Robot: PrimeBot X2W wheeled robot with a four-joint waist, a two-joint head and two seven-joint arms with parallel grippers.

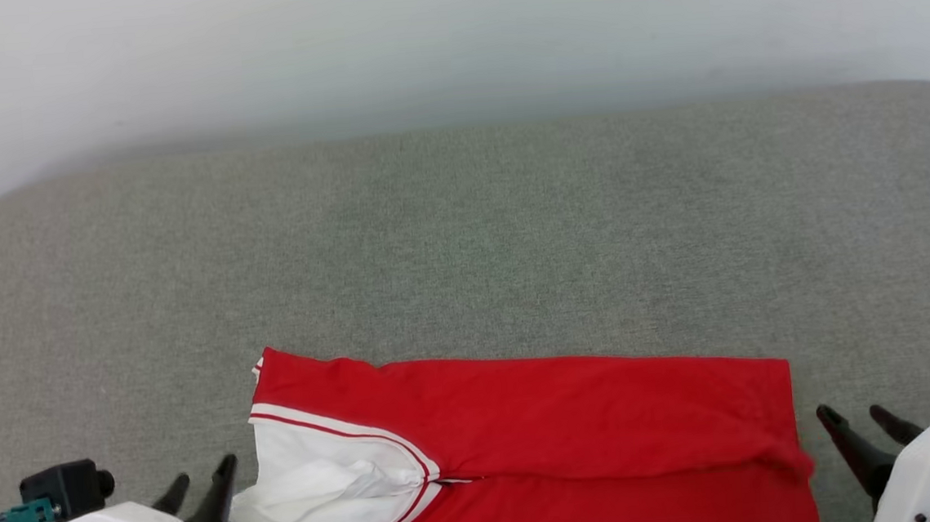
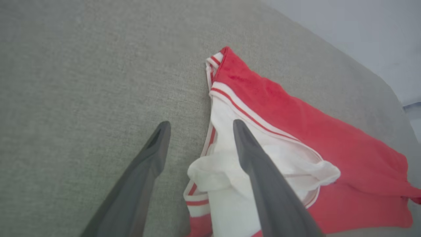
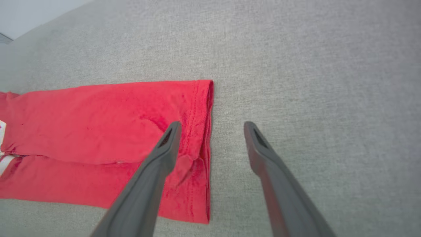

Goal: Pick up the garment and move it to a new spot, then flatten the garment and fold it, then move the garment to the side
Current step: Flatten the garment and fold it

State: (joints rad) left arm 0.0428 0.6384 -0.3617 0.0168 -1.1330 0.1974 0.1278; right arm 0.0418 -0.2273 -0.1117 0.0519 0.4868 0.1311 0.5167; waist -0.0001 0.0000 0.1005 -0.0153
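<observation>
Nearest to me, my left hand (image 1: 204,469) sits at the near left, its two dark fingers apart and holding nothing. In the left wrist view that hand (image 2: 201,122) straddles the edge of the garment (image 2: 329,141): one finger lies over the crumpled white sleeve (image 2: 223,171), the other over bare grey cloth. Neither fingertip touches anything.

At the near right, my right hand (image 1: 851,410) is also spread and empty, just beside the garment's right end. In the right wrist view this hand (image 3: 212,123) has one finger over the corner of the red hem (image 3: 204,131) and the other over the bare cover to the right of it.

Between my two hands lies the garment (image 1: 590,416), folded into a long red band running left to right along the near part of the worktop (image 1: 463,236). Its near edge is cut off by the bottom of the head view. The left end carries the white sleeve (image 1: 316,468), edged with red and white striped trim, and a scrap of striped collar shows at the far left corner. A fold line runs along the length of the garment (image 3: 98,115), with the far half lying over the near half. The right end finishes in a straight stitched hem.

Beyond the garment, the grey fabric-covered worktop stretches away to rounded far corners. Past it stands a pale wall (image 1: 449,33).
</observation>
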